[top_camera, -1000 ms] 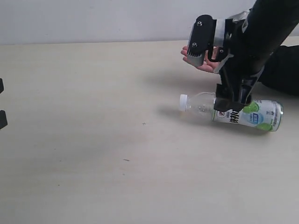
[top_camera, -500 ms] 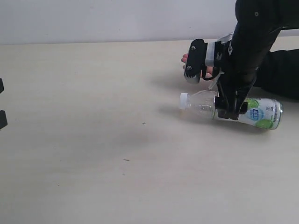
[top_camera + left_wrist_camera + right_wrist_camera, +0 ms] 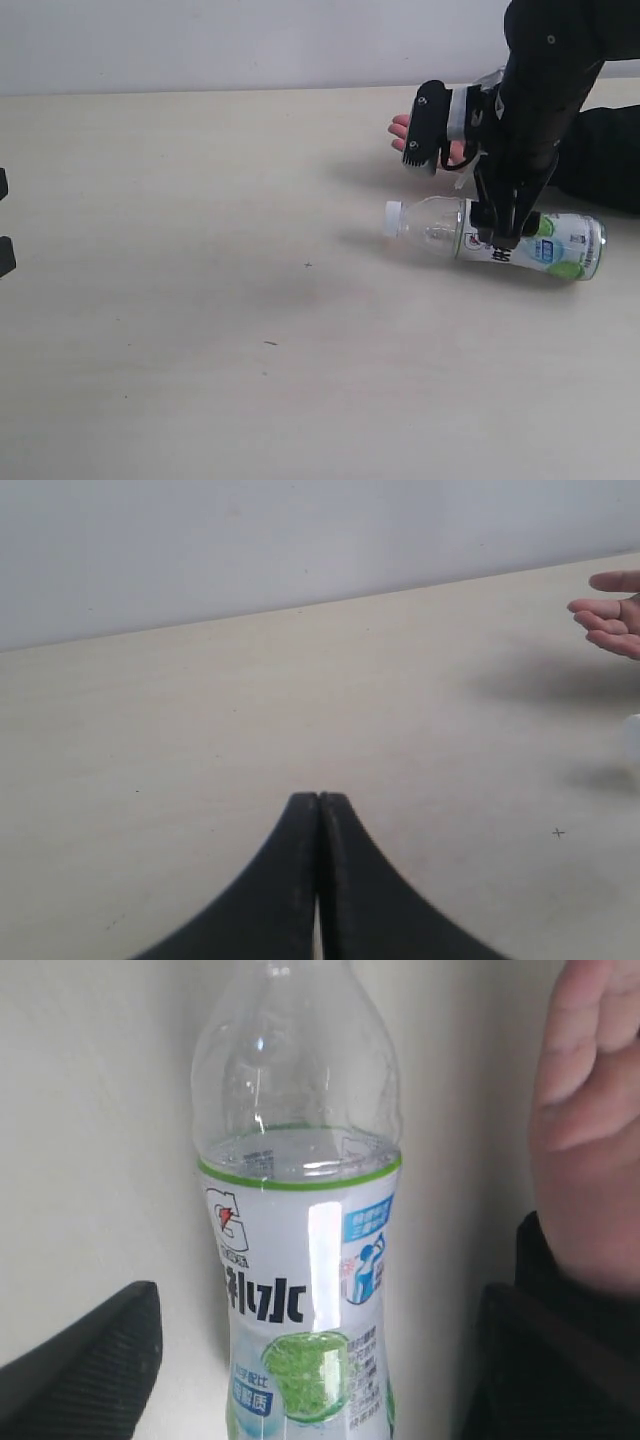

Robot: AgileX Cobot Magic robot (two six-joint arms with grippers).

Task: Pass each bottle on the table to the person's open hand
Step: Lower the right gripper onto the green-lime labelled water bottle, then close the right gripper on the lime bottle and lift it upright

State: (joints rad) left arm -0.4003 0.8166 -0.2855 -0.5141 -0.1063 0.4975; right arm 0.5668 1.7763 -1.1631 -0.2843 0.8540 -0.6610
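Left hand [image 3: 318, 880]: clenched, empty, well apart from the work. Green-lime bottle [image 3: 560, 245] lies on its side on the table [image 3: 200, 380], cap pointing toward the left arm. Your right hand [image 3: 502, 228] straddles the label, spread, not yet touching. Risk: if one finger lands first, the round body likely rolls or squirts out. Person's palm [image 3: 400, 128] waits just beyond. Against a second ago: wrist lower, bottle unmoved.

Green-lime label bottle [image 3: 300, 1260] lies on table [image 3: 90, 1110], clear neck end = 12 o'clock. Jaws of right gripper [image 3: 320, 1305] spread wide, fingers [image 3: 85, 1360] at approx 8 & 4 o'clock of bottle, gap each side, no contact. Person's hand [image 3: 590, 1120] at 2 o'clock, just beside bottle.
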